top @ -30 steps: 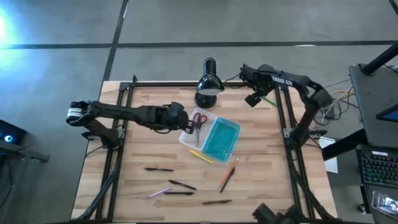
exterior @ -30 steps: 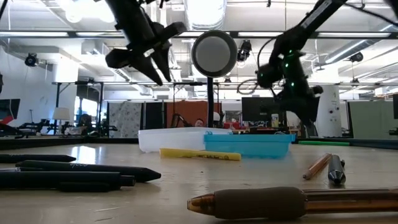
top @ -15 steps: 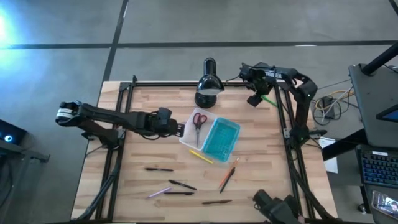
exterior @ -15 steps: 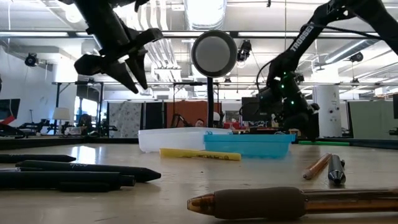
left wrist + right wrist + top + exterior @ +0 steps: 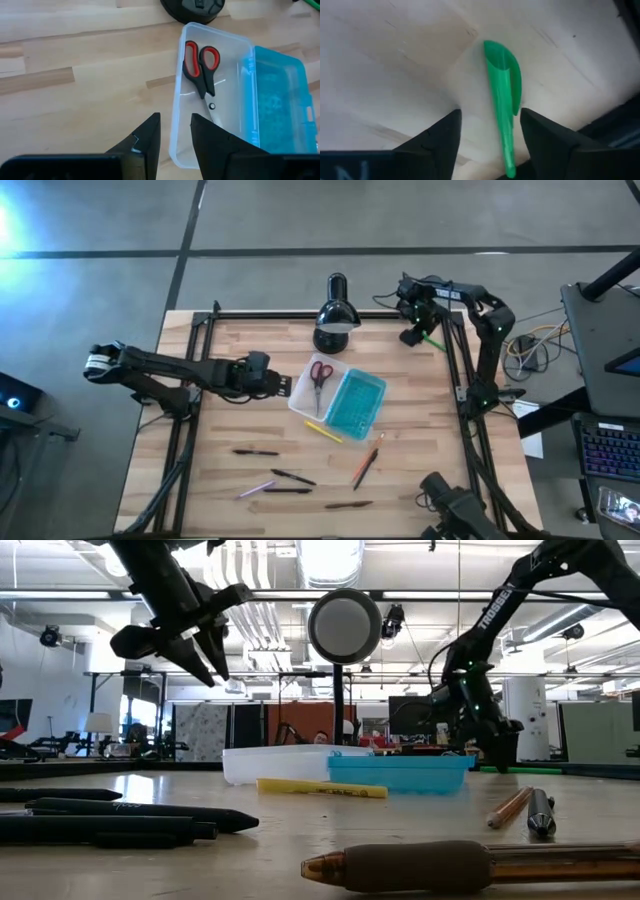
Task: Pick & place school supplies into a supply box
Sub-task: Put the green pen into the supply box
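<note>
Fingers (image 5: 445,132) of the right gripper (image 5: 487,135) are straddling the green pen (image 5: 502,100), spread, beyond the supply box (image 5: 338,396) near the desk lamp (image 5: 335,315). Left gripper (image 5: 283,386) is hovering just beside the box, narrowly parted, empty. Red-handled scissors (image 5: 201,72) are lying in its clear tray.

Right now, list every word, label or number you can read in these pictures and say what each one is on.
"TROSSEN": white letters running up the right arm in the low view.
Dark print on the yellow pen: too small to read.
White marking on the nearest black pen: too blurred to read.
Nothing else is readable.
</note>
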You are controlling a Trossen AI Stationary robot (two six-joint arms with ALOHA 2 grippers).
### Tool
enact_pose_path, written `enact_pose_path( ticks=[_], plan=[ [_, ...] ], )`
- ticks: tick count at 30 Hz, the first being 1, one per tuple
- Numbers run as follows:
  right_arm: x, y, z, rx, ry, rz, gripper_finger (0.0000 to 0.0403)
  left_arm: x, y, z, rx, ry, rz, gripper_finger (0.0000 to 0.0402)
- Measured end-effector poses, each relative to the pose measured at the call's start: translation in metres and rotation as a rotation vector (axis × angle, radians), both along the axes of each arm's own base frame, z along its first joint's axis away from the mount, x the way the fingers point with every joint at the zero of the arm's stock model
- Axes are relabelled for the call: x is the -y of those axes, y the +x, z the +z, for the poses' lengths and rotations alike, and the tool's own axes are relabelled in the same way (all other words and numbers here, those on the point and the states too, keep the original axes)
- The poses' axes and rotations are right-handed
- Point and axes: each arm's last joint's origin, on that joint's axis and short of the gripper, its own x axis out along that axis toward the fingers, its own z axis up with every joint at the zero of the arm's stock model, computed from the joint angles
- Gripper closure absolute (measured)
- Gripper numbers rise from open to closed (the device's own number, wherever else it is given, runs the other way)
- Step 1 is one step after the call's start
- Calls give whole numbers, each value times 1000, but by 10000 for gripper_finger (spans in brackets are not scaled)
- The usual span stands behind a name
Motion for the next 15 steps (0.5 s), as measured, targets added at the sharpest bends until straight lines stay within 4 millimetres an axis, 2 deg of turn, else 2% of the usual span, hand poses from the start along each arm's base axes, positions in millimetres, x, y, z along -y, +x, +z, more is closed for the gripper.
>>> enact_pose_path(
  ticks=[9,15],
  plan=[
    [4,-7,-2,42,3,-32,321,0,0,0,-2,3,2,310],
    [3,-5,2,46,-14,-30,368,0,0,0,-2,5,3,310]
  ],
)
